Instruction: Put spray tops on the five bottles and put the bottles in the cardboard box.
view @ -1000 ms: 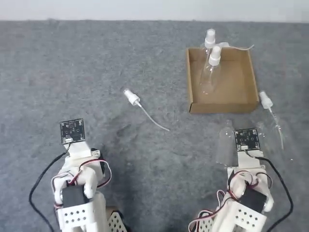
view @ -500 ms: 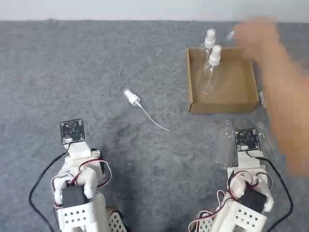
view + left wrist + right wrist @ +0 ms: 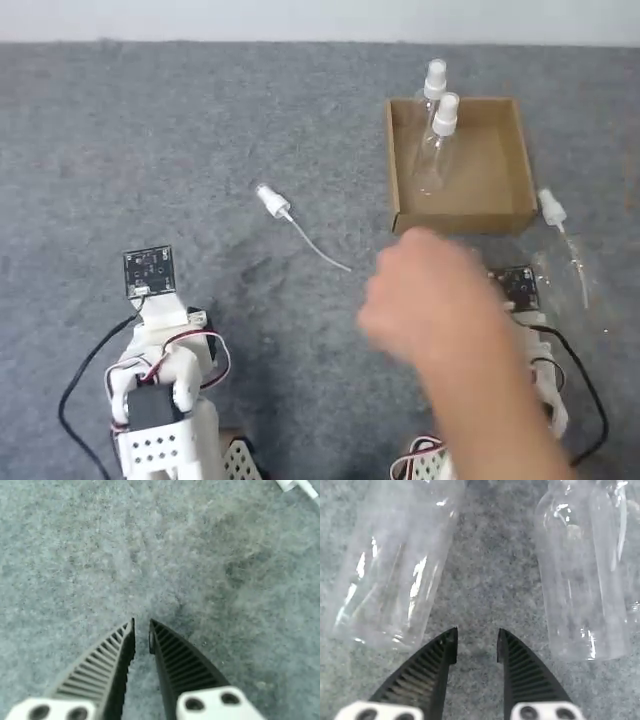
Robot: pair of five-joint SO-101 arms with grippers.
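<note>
Grey felt surface: left claw [image 3: 141,630] is nearly closed and empty over bare felt, and right claw [image 3: 476,640] is slightly parted and empty, aimed at the strip between one uncapped bottle [image 3: 395,565] and the other uncapped bottle [image 3: 585,575], both lying flat. A person's hand [image 3: 430,300] hangs over the right arm. Farther out a loose spray top [image 3: 272,200] lies mid-surface and another spray top [image 3: 552,207] just beside the cardboard box [image 3: 520,160], which holds a capped bottle [image 3: 435,150]; a second capped bottle [image 3: 434,78] is at its far wall, inside or behind unclear.
</note>
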